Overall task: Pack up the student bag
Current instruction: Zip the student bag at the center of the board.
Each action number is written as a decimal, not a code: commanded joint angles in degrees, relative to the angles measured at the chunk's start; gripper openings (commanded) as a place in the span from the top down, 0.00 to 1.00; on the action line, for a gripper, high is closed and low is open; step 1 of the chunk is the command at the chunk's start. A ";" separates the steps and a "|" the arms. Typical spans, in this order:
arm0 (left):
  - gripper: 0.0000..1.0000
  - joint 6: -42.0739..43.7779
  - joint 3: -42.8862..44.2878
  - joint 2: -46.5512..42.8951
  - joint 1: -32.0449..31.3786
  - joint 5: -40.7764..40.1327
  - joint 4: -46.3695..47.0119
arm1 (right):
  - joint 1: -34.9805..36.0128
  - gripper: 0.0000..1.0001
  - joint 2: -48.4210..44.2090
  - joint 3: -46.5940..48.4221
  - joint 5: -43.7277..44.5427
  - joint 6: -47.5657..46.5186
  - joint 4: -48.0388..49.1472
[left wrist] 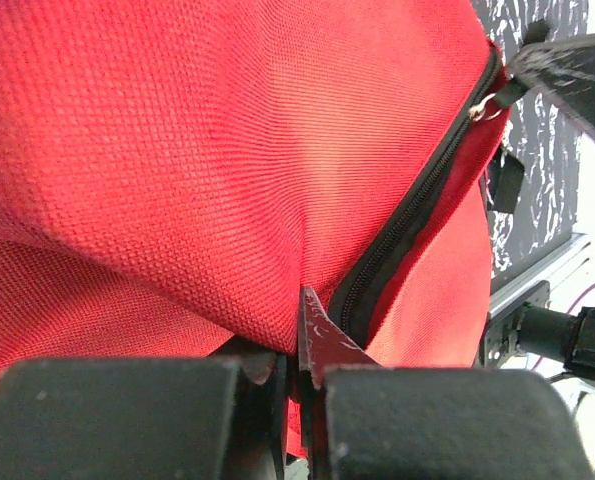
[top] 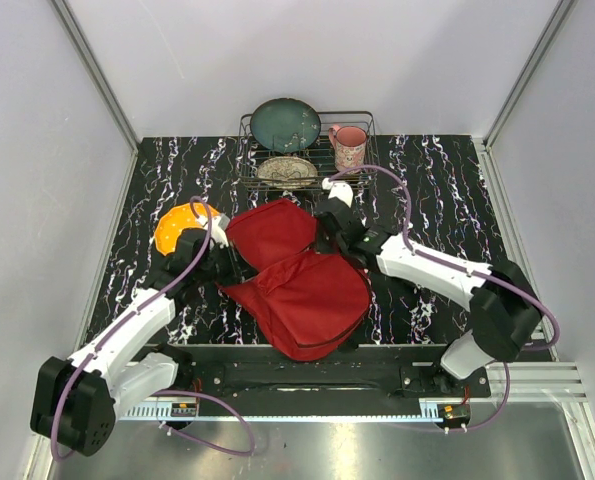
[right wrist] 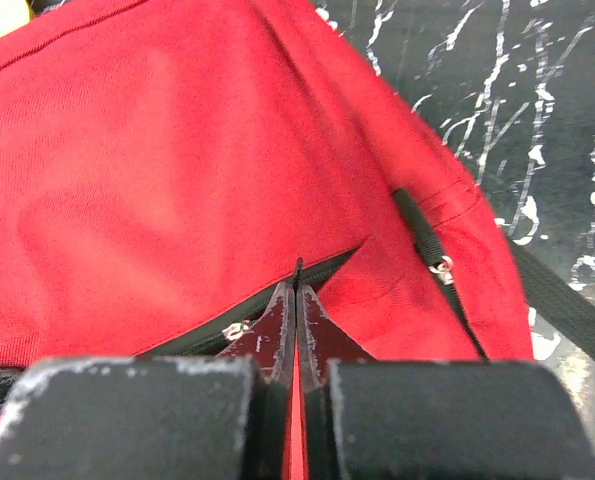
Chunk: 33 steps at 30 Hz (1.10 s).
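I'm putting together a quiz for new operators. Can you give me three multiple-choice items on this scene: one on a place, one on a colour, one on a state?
1. Where is the pink mug?
A) in the wire dish rack
B) on the bag
C) beside the left arm's base

2. What colour is the student bag?
A) blue
B) red
C) grey

3. How does the left end effector stand?
A) wide open above the table
B) shut on the student bag's fabric beside the zipper
C) shut on the mug

Answers:
1 A: the mug stands at the rack's right end, at the back of the table.
2 B: red fabric shows in all three views.
3 B: the left wrist view shows the fingers closed together, pinching red cloth.
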 commanded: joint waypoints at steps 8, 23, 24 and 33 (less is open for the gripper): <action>1.00 9.83 10.84 9.10 1.29 6.68 4.22 | -0.34 1.00 -15.77 -4.96 6.17 -4.02 2.37; 0.20 10.82 18.51 13.97 1.20 -1.31 -3.60 | 5.47 1.00 -17.89 -12.35 8.81 2.22 3.15; 0.18 10.37 16.67 12.65 1.20 -1.40 -3.34 | 5.47 1.00 -16.66 -11.91 8.63 2.13 3.42; 0.08 7.47 11.47 4.46 1.11 2.72 -1.67 | 4.42 1.00 -5.42 -1.82 6.08 1.95 0.09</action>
